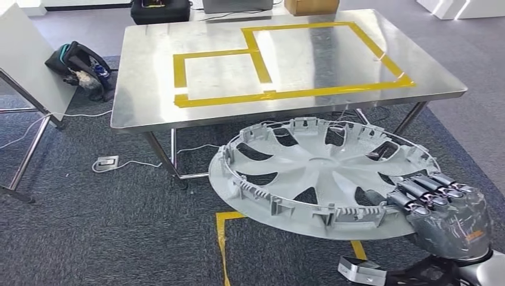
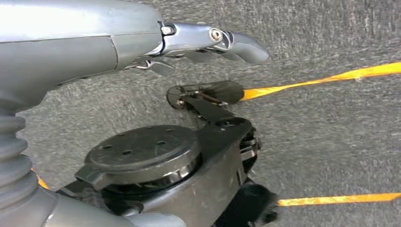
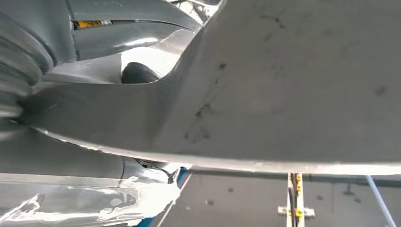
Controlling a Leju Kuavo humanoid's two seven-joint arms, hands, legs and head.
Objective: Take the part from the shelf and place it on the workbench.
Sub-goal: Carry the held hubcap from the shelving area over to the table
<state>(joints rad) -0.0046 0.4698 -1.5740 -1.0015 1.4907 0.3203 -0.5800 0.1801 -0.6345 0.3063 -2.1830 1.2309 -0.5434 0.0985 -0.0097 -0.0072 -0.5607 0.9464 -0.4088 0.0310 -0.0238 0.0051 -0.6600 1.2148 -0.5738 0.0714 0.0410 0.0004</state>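
1. wheel cover (image 1: 324,176), grey and spoked, is hanging in the air in front of the steel workbench (image 1: 149,101), inner side up, above the carpet.
2. right hand (image 1: 443,208) is gripping its near rim, dark fingers (image 1: 426,187) curling over the edge.
3. left hand (image 2: 208,40) is hanging over the carpet with nothing in it, fingers lying loosely extended.
4. yellow tape outline (image 1: 280,92) is lying bare on the workbench top.

Part (image 1: 324,179) before workbench (image 1: 149,107)
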